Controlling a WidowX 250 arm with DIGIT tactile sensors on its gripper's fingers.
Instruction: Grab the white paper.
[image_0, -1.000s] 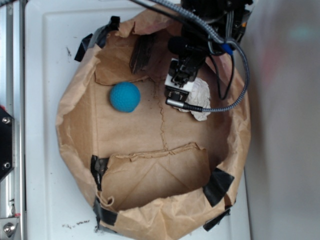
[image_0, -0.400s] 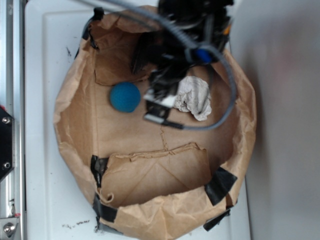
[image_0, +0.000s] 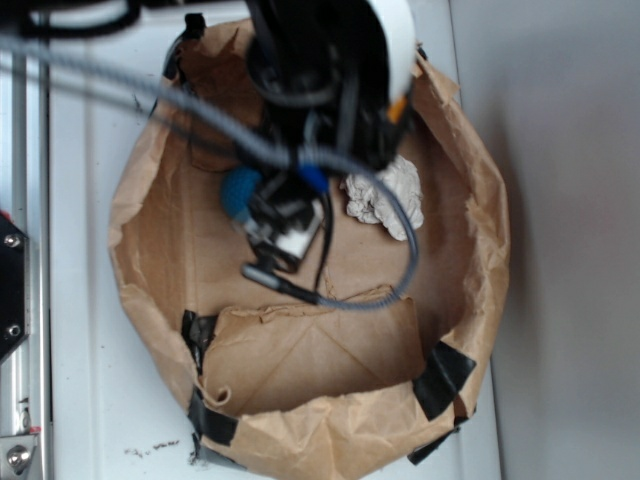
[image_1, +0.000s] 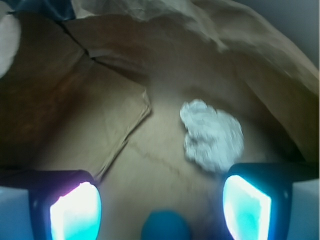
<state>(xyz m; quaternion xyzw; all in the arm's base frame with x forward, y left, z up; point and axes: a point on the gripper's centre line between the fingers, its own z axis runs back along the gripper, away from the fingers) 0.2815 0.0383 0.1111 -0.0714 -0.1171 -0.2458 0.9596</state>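
Note:
The white paper is a crumpled wad lying on the floor of the brown paper bag, right of centre. My gripper hangs inside the bag to the paper's left, its arm hiding most of the blue ball. In the wrist view the white paper lies ahead, just above the right fingertip. The gripper is open with nothing between its fingers. The blue ball sits low between them.
The bag's rolled-down walls ring the work area, held by black tape. A folded flap lies on the bag floor near the front. The bag rests on a white table, with a metal rail at the left.
The arm has swung left and forward, from over the white paper to over the blue ball. The paper now lies uncovered to the gripper's right. The ball is now mostly hidden.

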